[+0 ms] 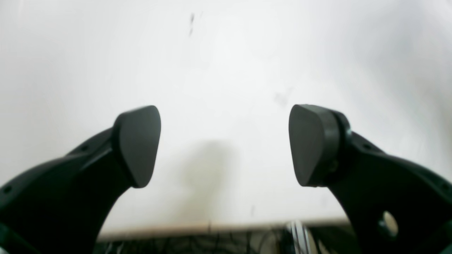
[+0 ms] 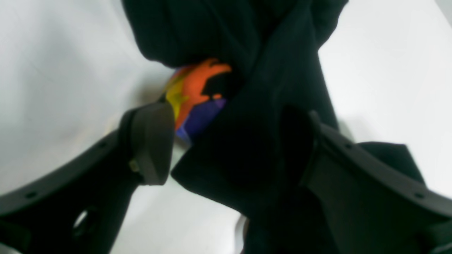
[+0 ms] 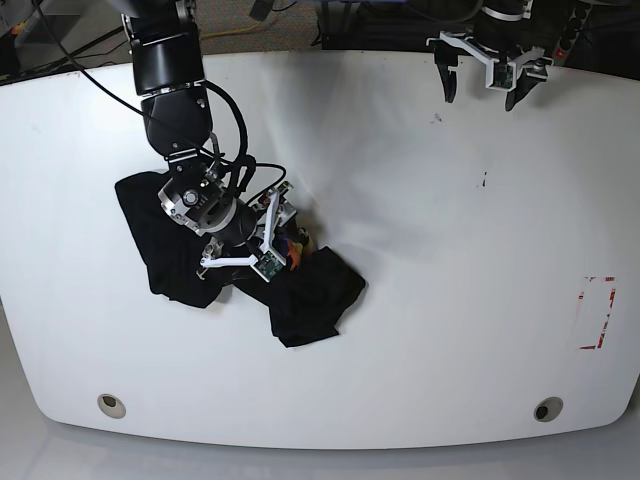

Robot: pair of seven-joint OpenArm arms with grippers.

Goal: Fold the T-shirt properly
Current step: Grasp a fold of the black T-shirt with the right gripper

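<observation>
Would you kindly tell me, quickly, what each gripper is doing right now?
Left gripper: open, empty, above the bare white table.
Right gripper: open, jaws straddling a fold of the crumpled black cloth T-shirt, not clamped.

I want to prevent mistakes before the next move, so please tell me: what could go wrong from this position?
1. The T-shirt lies crumpled in a heap, and the right hand is open around a thick bunched fold. Closing here may catch several layers, so lifting could tangle the shirt rather than spread it.
2. The left hand is open over the far table edge, away from the shirt, so one hand alone may just drag the cloth.
</observation>
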